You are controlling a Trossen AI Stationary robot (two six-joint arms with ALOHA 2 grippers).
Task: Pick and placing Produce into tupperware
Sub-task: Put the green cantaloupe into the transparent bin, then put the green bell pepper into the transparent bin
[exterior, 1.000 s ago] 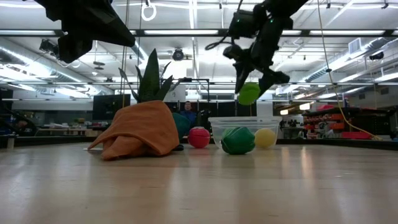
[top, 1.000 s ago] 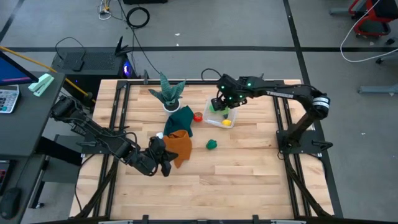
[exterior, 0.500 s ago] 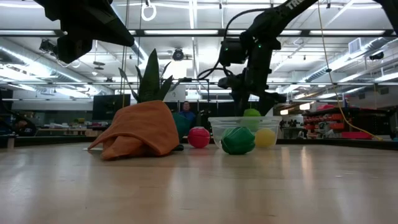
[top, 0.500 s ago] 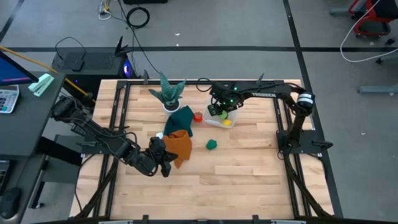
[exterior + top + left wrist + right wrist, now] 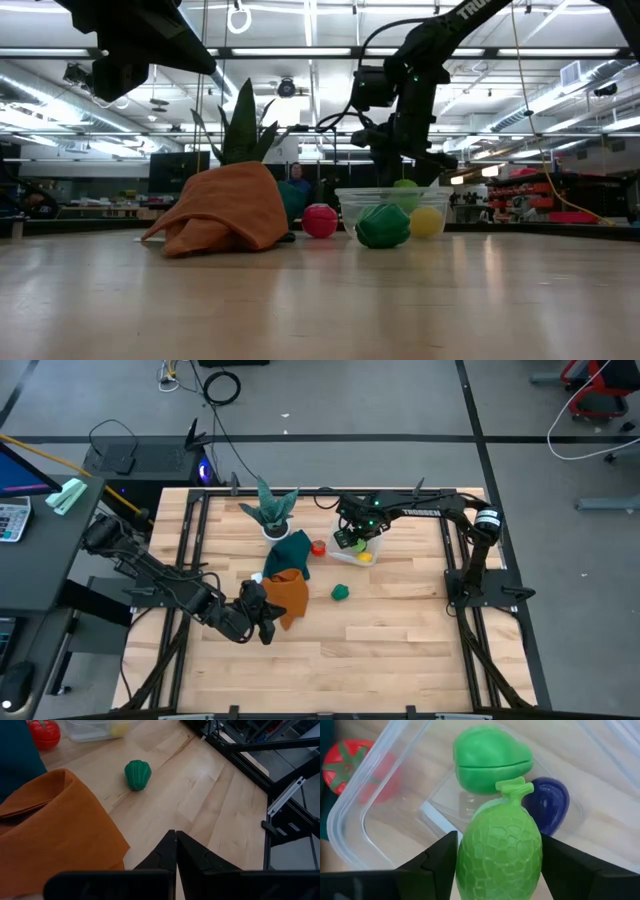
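The wooden table (image 5: 400,630) stands in the middle of the overhead view, with the left arm well above its near left part and the right arm reaching in from the far right. Near the middle lie an orange cloth (image 5: 290,592) and, just beyond it, a teal cloth (image 5: 292,548), with a spiky plant in a white pot (image 5: 273,510) farther back. The clear box (image 5: 357,546) sits right of the cloths. From above it is mostly hidden by the right gripper (image 5: 352,536), and only a bit of green and a yellow fruit (image 5: 366,557) at its near edge show. The right wrist view looks inside: a light green melon (image 5: 500,850) sits between the two fingers (image 5: 427,865), low in the box, which seem to touch its sides, though I cannot tell whether they grip it or have let go. Behind it lie a second light green piece (image 5: 490,752) and a dark blue one (image 5: 550,802) on the box floor. A red tomato (image 5: 342,762) shows through the clear wall, outside the box on its left. A dark green pepper (image 5: 137,774) lies alone on bare wood, nearer than the box. The left gripper (image 5: 176,840) is clenched empty beside the orange cloth's edge.
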